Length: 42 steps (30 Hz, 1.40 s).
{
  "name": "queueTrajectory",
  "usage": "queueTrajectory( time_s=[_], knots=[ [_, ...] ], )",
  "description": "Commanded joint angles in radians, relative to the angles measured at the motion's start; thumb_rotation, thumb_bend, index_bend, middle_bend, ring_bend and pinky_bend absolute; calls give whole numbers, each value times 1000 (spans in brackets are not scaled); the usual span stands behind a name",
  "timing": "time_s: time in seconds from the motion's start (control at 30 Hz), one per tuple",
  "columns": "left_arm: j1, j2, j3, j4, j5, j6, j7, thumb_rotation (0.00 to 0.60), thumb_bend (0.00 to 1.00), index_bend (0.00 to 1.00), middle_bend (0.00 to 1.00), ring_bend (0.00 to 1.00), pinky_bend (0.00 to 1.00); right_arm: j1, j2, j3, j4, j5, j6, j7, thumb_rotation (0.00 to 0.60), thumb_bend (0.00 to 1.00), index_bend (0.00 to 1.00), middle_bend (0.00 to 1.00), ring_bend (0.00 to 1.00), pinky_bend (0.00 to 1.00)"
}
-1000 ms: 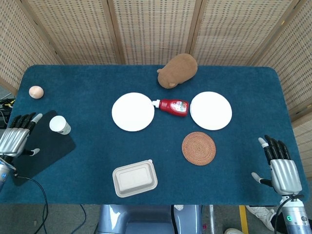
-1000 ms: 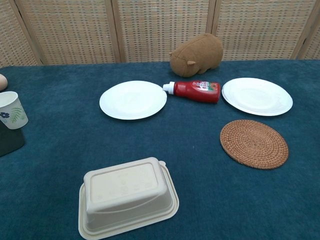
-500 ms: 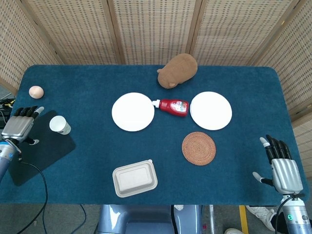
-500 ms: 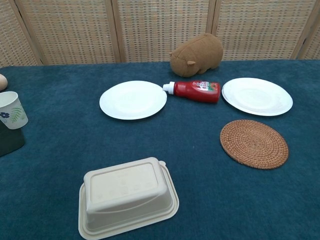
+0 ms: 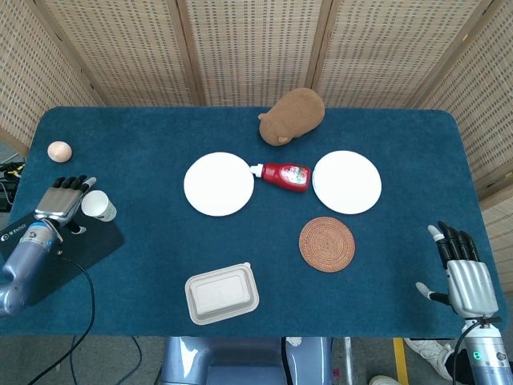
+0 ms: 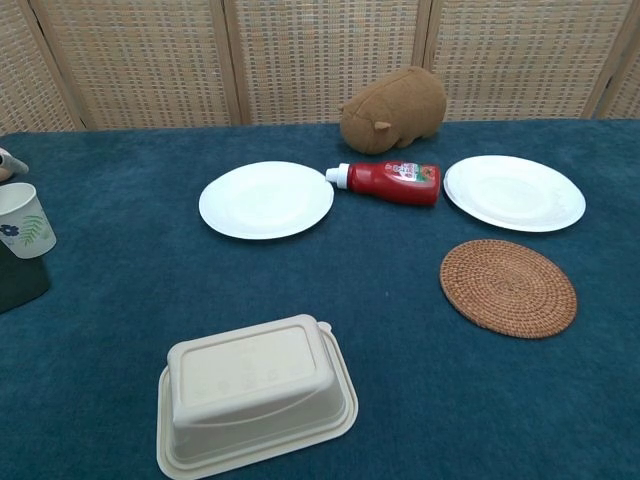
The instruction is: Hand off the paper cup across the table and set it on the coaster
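Observation:
A white paper cup (image 5: 99, 206) with a leaf print stands upright near the table's left edge, on the corner of a dark mat (image 5: 72, 249); the chest view shows the cup (image 6: 24, 220) at its far left. My left hand (image 5: 62, 201) hovers just left of the cup, fingers apart, holding nothing; only a fingertip (image 6: 10, 164) shows in the chest view. The round woven coaster (image 5: 327, 244) lies bare right of centre, also seen in the chest view as a brown disc (image 6: 508, 287). My right hand (image 5: 463, 273) stays open over the table's near right corner.
Two white plates (image 5: 218, 184) (image 5: 346, 182) flank a red ketchup bottle (image 5: 282, 175) lying on its side. A brown plush animal (image 5: 292, 115) sits behind them. A beige lidded food box (image 5: 222, 293) lies near the front edge. An egg (image 5: 58, 151) rests at the far left.
My left hand has moved right and away from the near edge, from the mat's left side up to the cup. The cup, coaster and right hand have not moved.

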Motion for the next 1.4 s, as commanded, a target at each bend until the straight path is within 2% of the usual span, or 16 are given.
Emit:
queueTrajectory(
  time_s=[0.03,0.37,0.67,0.87,1.2,1.4],
  knots=[
    [-16,-14,11,9,-28,2,25,600,174,0,0,0,0,1,0,0,1,0,-1,1,600,18,0,0,0,0],
    [-33,-57,23,39,-77,33,42,600,182,109,0,0,0,2,-4,-3,3,-7,-1,-2,600,18,0,0,0,0],
    [-31,-80,27,51,-61,45,11,600,285,227,0,0,0,3,-5,-3,2,-4,-3,-3,600,17,0,0,0,0],
    [-25,-89,29,56,-35,59,-21,600,319,370,0,0,0,3,-4,-4,1,-3,-5,0,600,17,0,0,0,0],
    [-10,-67,19,16,22,114,-71,600,322,375,0,0,0,4,1,-5,-4,0,-11,11,600,17,0,0,0,0],
    [-13,2,-5,-105,63,171,-76,600,324,375,0,0,0,3,3,-4,-5,-2,-7,15,600,18,0,0,0,0]
  ],
)
